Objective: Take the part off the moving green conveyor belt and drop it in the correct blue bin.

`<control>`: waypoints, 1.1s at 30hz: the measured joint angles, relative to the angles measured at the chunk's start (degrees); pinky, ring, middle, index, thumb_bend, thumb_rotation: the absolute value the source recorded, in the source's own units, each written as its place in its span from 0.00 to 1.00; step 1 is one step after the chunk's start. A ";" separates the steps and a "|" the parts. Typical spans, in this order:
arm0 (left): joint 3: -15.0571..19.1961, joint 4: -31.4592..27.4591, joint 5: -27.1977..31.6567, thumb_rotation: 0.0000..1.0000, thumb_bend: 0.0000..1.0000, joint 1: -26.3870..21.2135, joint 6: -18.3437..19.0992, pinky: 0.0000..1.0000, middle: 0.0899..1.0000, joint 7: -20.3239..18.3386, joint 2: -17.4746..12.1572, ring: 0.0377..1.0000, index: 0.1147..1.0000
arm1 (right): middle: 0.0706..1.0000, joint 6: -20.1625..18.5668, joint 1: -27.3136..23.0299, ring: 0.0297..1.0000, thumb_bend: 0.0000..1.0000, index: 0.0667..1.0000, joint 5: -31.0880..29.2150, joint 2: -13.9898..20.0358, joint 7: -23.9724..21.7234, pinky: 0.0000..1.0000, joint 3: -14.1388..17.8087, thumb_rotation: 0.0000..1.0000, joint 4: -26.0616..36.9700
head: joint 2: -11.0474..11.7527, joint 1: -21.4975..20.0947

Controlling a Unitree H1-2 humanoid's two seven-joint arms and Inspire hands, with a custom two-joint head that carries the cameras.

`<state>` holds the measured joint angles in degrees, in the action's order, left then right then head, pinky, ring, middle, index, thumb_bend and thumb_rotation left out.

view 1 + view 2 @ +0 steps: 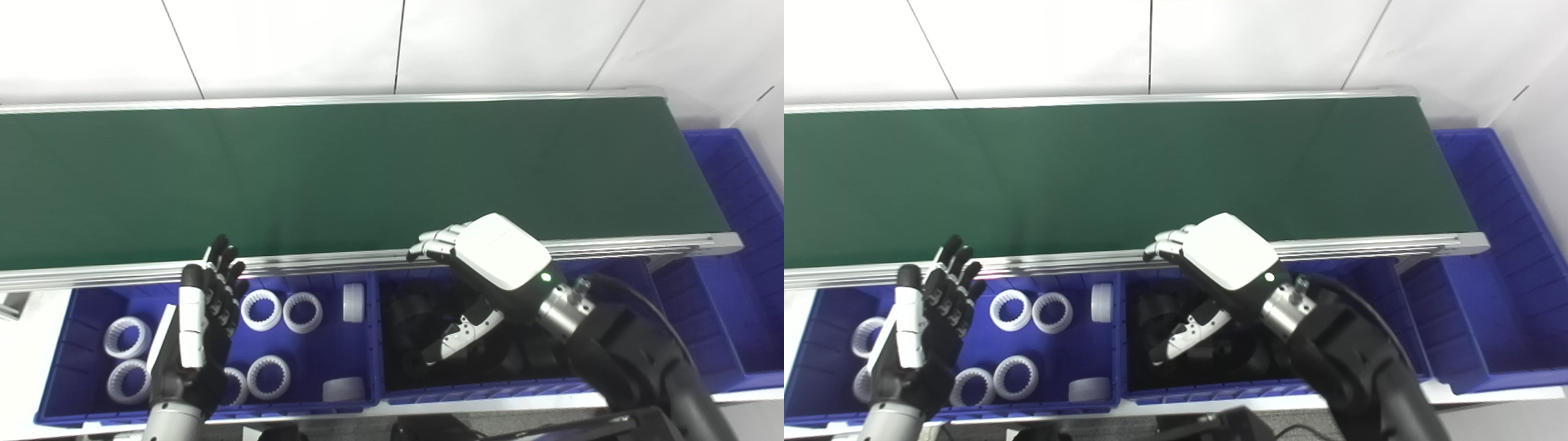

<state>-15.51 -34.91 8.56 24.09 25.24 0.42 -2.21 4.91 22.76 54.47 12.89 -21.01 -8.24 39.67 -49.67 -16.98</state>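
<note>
While the green conveyor belt [343,177] runs bare across the width of both views, the two hands sit along its near rail over the blue bins. The left hand [205,306] is raised over the left bin [55,404], palm turned up and fingers spread apart, gripping nothing. That bin holds white toothed rings [302,312] lying flat, along with a couple of plain white cylindrical pieces [353,302] near its right wall. The right hand [484,269] hangs above the middle bin [465,392], white back plate facing up, fingers curled lightly toward the belt's aluminium rail [343,260] and thumb pointing down into the bin; it appears loosely open with nothing in its grasp. The middle bin is filled with black parts [410,312] that are hard to tell apart against the dark interior. No part shows on the belt itself; the only parts in sight lie in these two bins. A further blue bin [735,318] sits past the belt's right end, wrapping round its corner, and its visible floor looks bare. White wall panels [392,43] rise behind the belt.
</note>
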 measured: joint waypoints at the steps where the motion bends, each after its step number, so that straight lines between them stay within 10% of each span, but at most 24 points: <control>1: -0.39 0.18 -1.43 0.94 0.57 0.19 -1.16 1.00 1.00 0.00 0.66 1.00 1.00 | 0.85 -0.11 1.97 0.76 0.98 0.82 -1.30 -2.38 2.14 0.59 0.28 0.98 -0.13 | 0.01 0.02; 9: -1.93 6.16 -13.48 0.99 0.58 -0.06 -16.85 1.00 1.00 -0.08 -0.38 1.00 1.00 | 0.93 -2.62 14.35 0.87 0.92 0.97 -24.31 -24.55 18.77 0.78 3.05 1.00 -13.14 | 4.14 3.18; 19: 0.09 12.55 -21.08 1.00 0.56 -0.73 -28.80 1.00 1.00 1.55 0.95 1.00 1.00 | 0.99 9.31 11.86 0.93 0.92 1.00 -42.90 -24.30 27.54 0.92 4.17 1.00 -28.24 | 7.30 6.17; 33: -0.65 13.97 -26.49 1.00 0.48 2.13 -35.52 0.98 1.00 1.27 0.29 1.00 1.00 | 0.99 14.27 10.55 0.93 0.84 1.00 -42.99 -23.07 29.78 0.91 2.95 1.00 -32.81 | 8.70 4.68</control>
<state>-16.15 -20.94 -17.94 26.22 -10.28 1.69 -1.92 19.18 33.31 11.48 -10.18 8.76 -5.29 6.86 -40.96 -12.30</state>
